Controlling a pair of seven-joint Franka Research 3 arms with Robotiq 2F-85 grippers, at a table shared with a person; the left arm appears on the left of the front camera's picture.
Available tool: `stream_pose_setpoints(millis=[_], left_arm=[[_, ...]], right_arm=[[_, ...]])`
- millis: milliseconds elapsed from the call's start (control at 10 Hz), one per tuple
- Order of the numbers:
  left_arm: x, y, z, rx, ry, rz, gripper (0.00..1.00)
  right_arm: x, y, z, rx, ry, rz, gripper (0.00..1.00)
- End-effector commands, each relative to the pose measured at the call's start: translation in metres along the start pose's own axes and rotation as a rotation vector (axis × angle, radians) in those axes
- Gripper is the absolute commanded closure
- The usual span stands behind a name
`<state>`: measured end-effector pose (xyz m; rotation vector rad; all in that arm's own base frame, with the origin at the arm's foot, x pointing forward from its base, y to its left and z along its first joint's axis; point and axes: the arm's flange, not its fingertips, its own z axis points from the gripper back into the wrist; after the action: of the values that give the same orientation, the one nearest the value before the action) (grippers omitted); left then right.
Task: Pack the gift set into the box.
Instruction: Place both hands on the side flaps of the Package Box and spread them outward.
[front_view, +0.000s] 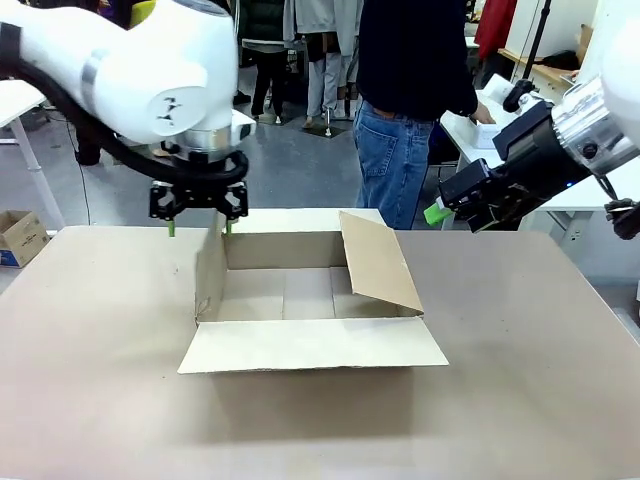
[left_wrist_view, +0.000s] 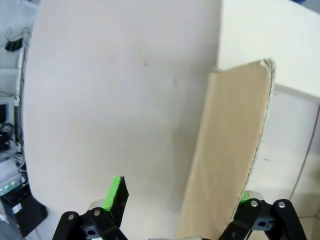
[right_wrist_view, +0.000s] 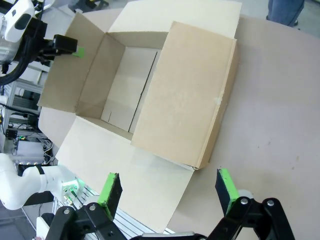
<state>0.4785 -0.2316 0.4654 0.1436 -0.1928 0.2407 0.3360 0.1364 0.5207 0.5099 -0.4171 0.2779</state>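
Front view, box: the box (front_view: 290, 296) sits open in the middle of the desk (front_view: 100, 380). Its near flap (front_view: 310, 345) lies flat, its right flap (front_view: 378, 262) leans in over the opening, and its left flap (front_view: 210, 275) stands upright.
Front view, left gripper: the left gripper (front_view: 199, 227) points down over the left flap, with one green tip on each side of it.
Front view, right gripper: the right gripper (front_view: 435, 212) is raised at the right, well apart from the box.
Front view, person: a person (front_view: 410, 60) stands at the far side, behind the box.
Left wrist view, gripper: the fingers (left_wrist_view: 116, 192) are spread wide and the left flap rises between them. One pad is clear of the card. I cannot tell whether the other touches it.
Right wrist view, gripper: the fingers (right_wrist_view: 111, 187) are held apart above the box.
Right wrist view, box: the right flap covers part of the opening, and the left gripper is at the left flap.
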Motion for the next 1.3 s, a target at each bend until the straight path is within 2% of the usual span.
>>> stream_pose_setpoints(millis=[0,300,500,600,700,800,900,1200], left_arm=[[0.001,0.049,-0.001,-0.09,-0.001,0.084,0.0],[0.005,0.1,-0.022,-0.278,0.063,0.02,0.0],[0.011,0.121,-0.052,-0.345,0.134,-0.014,0.0],[0.015,0.131,-0.068,-0.385,0.127,-0.049,0.0],[0.023,0.143,-0.08,-0.472,0.099,-0.042,0.0],[0.037,0.154,-0.091,-0.576,0.124,0.075,0.0],[0.016,0.131,-0.069,-0.387,0.115,-0.022,0.0],[0.016,0.131,-0.069,-0.387,0.115,-0.022,0.0]], right_arm=[[0.0,-0.003,-0.001,0.007,-0.004,0.027,0.0],[0.0,-0.003,-0.001,0.007,-0.004,0.027,0.0],[0.0,-0.003,-0.001,0.007,-0.004,0.027,0.0],[0.0,-0.003,-0.001,0.007,-0.004,0.027,0.0],[0.0,-0.003,-0.001,0.007,-0.004,0.027,0.0],[0.0,-0.003,-0.001,0.007,-0.004,0.027,0.0],[0.0,-0.003,-0.001,0.007,-0.004,0.027,0.0],[0.0,0.0,0.0,0.001,0.001,0.001,0.0]])
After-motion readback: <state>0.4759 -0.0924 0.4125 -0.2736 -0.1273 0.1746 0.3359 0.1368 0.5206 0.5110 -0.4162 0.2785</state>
